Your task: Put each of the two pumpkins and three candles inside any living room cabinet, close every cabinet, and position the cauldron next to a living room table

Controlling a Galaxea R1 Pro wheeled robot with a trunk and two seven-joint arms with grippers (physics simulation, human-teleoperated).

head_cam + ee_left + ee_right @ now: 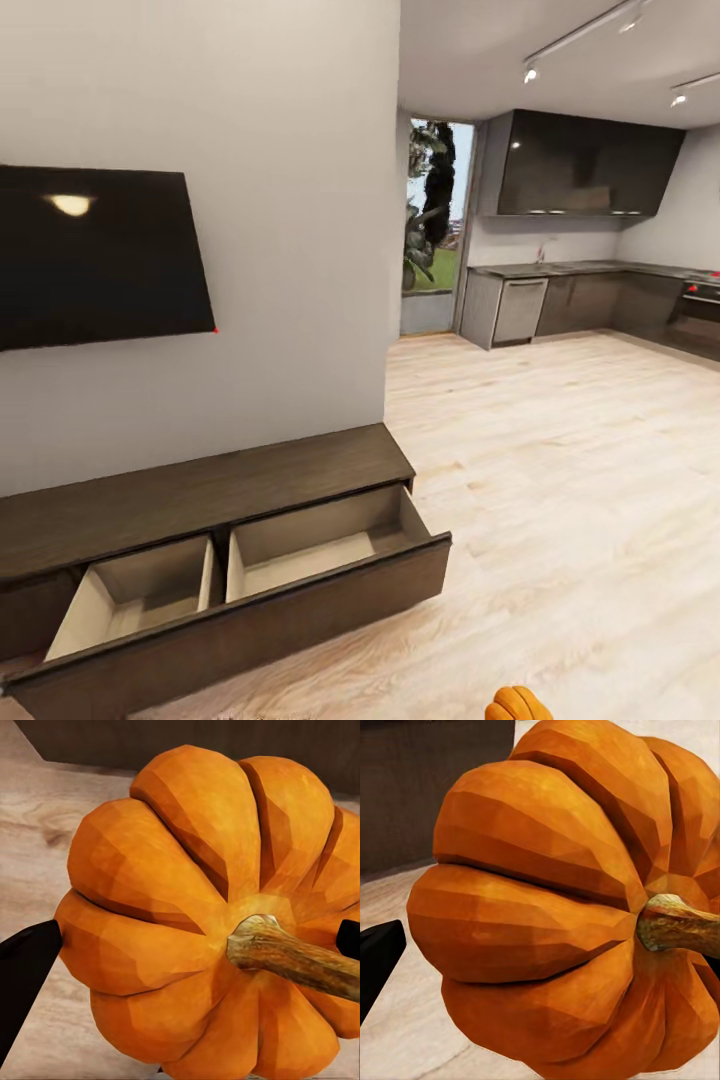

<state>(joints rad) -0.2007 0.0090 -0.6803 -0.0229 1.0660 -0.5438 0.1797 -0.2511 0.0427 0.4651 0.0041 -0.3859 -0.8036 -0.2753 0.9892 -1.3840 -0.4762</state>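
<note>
- Your left end effector (191, 937) holds one pumpkin (202, 915), a dark finger (26, 967) pressed against each flank.
- Your right end effector (547, 945) likewise clamps the other pumpkin (547, 907).
- Both ride low, ready for unloading.
- The cabinet (200, 490) stands ahead, its drawer (300, 560) pulled open to receive them.

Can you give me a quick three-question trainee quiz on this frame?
1. True or false: the long dark brown wooden cabinet under the black wall TV has its drawer shut.
2. What sits between the left gripper's jaws?
A. cream candle
B. ribbed orange pumpkin
C. black cauldron
3. Fill in: the open drawer's two pale compartments hold ____.

Key:
1. False, it is pulled open.
2. B, a ribbed orange pumpkin; the right gripper has a second pumpkin.
3. Nothing.
</note>
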